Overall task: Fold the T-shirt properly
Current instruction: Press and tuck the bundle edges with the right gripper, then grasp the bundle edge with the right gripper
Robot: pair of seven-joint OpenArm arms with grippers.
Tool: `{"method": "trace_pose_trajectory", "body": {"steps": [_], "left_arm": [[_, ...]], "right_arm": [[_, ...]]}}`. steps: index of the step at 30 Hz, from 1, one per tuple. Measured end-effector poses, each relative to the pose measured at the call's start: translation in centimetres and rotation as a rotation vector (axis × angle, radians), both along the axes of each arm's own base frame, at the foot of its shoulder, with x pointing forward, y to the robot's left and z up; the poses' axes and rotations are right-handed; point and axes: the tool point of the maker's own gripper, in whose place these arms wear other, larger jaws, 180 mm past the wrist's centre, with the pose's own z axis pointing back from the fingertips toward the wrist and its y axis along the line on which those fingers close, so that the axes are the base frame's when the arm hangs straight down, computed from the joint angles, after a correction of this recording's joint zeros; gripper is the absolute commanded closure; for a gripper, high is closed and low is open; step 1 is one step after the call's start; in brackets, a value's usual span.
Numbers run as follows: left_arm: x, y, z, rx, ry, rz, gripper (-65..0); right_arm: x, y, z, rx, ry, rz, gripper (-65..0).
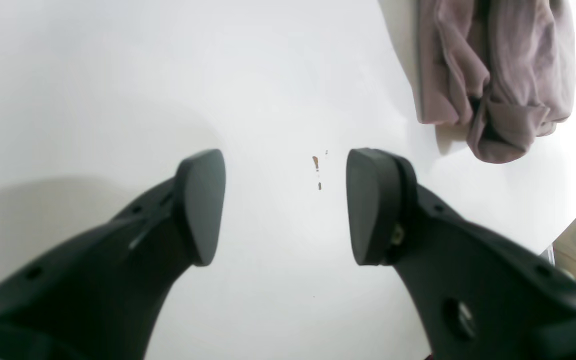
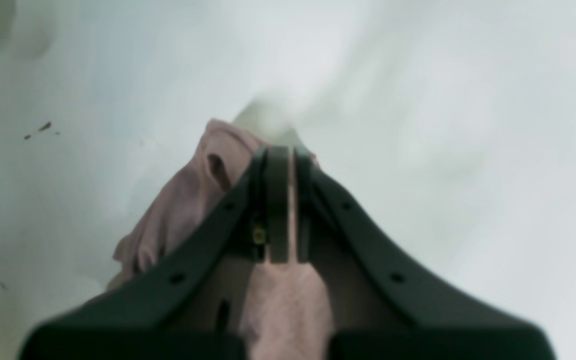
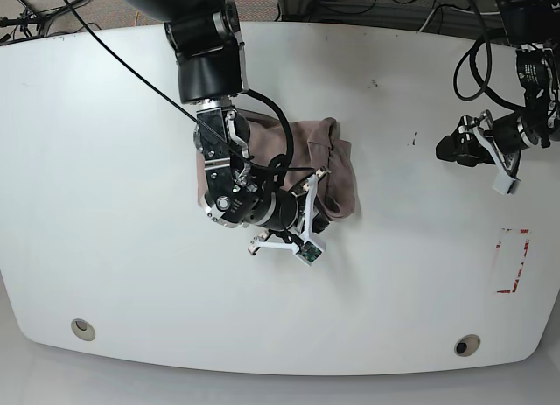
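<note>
Near the middle of the white worktop (image 3: pixel 105 160), the crumpled dusty mauve-brown cotton T-shirt (image 3: pixel 337 164) lies bunched. My right gripper (image 2: pixel 285 200) is pressed together, pinching a fold of its fabric. Toward the worktop's right edge, my left gripper (image 1: pixel 285 205) hangs spread and empty above bare surface, well apart from the shirt.

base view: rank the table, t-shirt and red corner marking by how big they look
1. table, fills most of the view
2. T-shirt, bunched and partly hidden by the right arm
3. red corner marking, smallest
</note>
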Motion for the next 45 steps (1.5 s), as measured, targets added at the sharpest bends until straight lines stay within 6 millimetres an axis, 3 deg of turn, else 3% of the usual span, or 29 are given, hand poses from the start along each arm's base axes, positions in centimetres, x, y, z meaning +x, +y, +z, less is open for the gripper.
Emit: {"method": "trace_pose_trajectory", "body": {"steps": [4, 9, 12, 18, 23, 34, 40, 45], "left_arm": [[0.0, 0.0, 0.0, -0.001, -0.001, 0.000, -35.8], [0.1, 0.1, 0.0, 0.007, 0.001, 0.000, -35.8], [0.0, 0.3, -0.5, 0.036, 0.013, -0.001, -35.8], [-0.1, -0.6, -1.8, 0.069, 0.038, -0.008, -35.8], [0.3, -0.5, -1.6, 0.082, 0.028, -0.011, -35.8], [0.4, -0.3, -1.5, 0.085, 0.025, -0.008, -35.8], [0.7, -0.3, -1.2, 0.087, 0.018, -0.008, -35.8], [1.1, -0.2, -0.9, 0.087, 0.006, -0.005, -35.8]], "right_arm": [[-0.5, -0.1, -0.1, 0.000, 0.000, -0.003, -19.3], [-2.4, -0.4, 0.7, 0.028, -0.038, -0.021, -42.3], [-3.9, -0.6, 0.8, 0.037, -0.047, -0.030, -48.0], [-6.3, -0.9, 0.4, 0.047, -0.036, -0.040, -43.9], [-7.7, -1.0, -1.1, 0.046, 0.009, -0.044, -40.1], [-10.5, -0.8, -4.4, 0.033, 0.115, -0.037, -39.5], [-12.4, 1.7, -6.3, 0.028, 0.172, 0.048, -39.3], [-13.3, 3.9, -6.0, 0.043, 0.160, 0.120, -39.3]]}}
